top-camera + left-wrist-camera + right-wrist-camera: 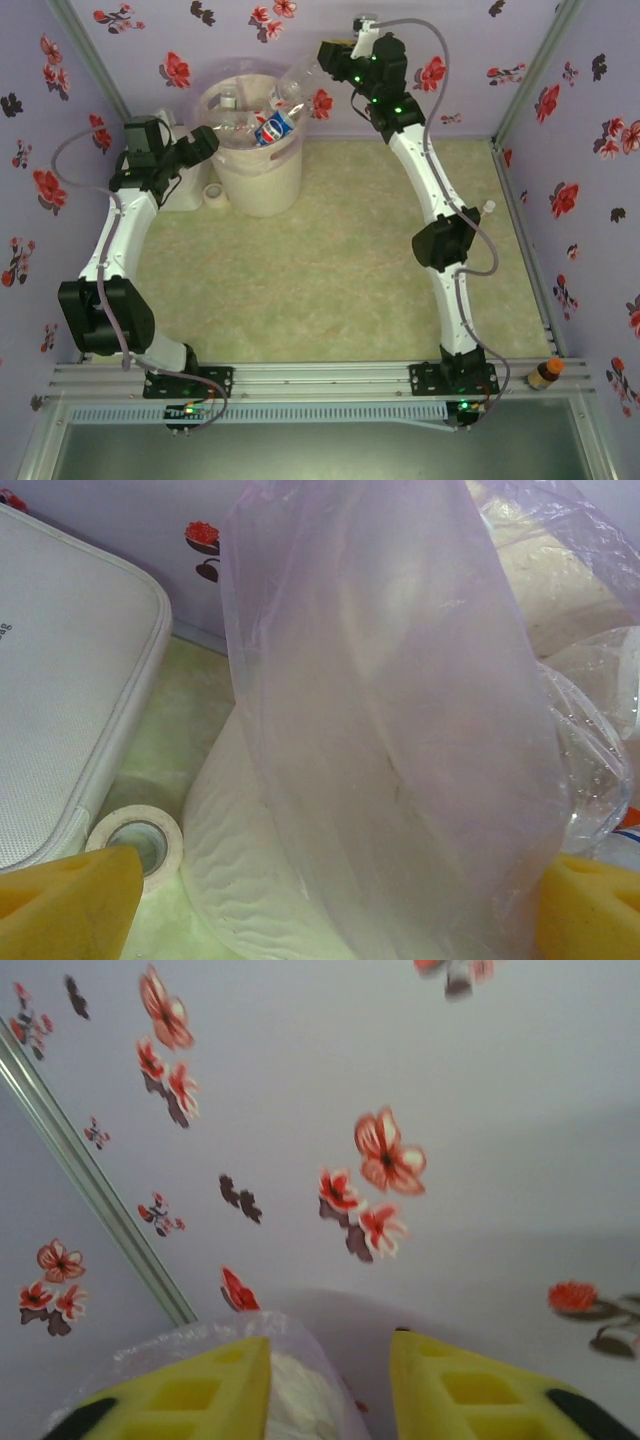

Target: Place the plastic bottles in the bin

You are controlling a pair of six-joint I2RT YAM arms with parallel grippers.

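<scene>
Clear plastic catches the light above the bin [256, 190] as the right arm's fingers [326, 52] reach over its far-right rim with a clear bottle [298, 78] at their tips, seen from overhead. The bottle's long axis slants from the fingers down toward the bin's mouth. Its lower end appears to lie just over the rim, so the drop would seem to turn on whether that end is far enough inside. From the right wrist, the yellow pads [215, 1390] stand apart with a pale, translucent shape between them that does not fill the gap; whether they are gripping the bottle cannot be told. Inside the bin lie other plastic bottles [240, 128], among them a blue-labelled bottle [272, 128] near the top of the heap. The left arm's fingers [206, 139] sit closer to the bin, just beside its left wall, spread wide and holding nothing, with the pink liner [400, 730] draped in front of them. A white box [183, 190] and a tape roll [214, 194] rest on the worktop [330, 270] beside the bin; a small brown bottle [545, 373] stands on the near rail.
</scene>
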